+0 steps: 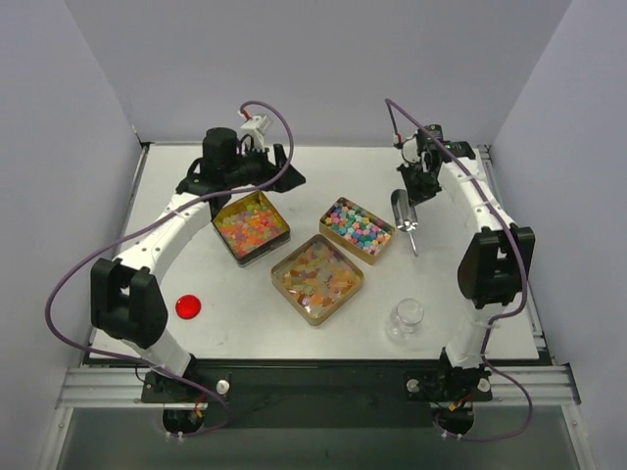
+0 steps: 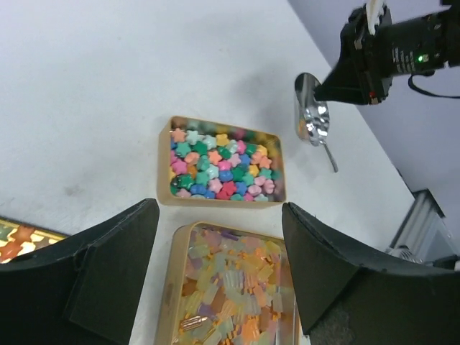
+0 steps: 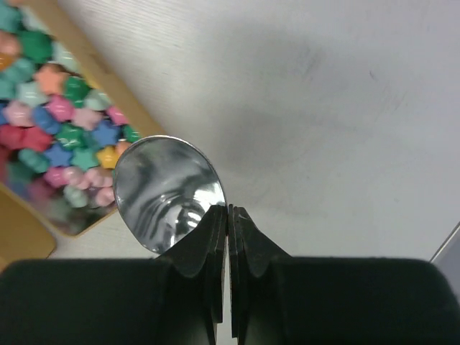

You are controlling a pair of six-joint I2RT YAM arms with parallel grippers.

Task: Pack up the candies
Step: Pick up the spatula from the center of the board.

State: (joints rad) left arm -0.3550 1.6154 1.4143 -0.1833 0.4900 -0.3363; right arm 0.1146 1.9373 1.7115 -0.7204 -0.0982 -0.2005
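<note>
Small multicoloured candies [image 1: 318,279] fill three square gold metal tins [image 1: 294,254] clustered mid-way across the white table [image 1: 343,176]. My left gripper [image 2: 219,277] hangs above them, jaws wide, nothing held. My right gripper [image 3: 228,213] is closed toward the far right edge, tips at the rim of a shiny metal scoop [image 3: 162,190]; whether they pinch it is unclear. Round red lid [image 1: 188,306] near left; clear glass jar [image 1: 405,318] near right.

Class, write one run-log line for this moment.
left claw open by tins | right claw shut at scoop, grip unclear | candies in tins
</note>
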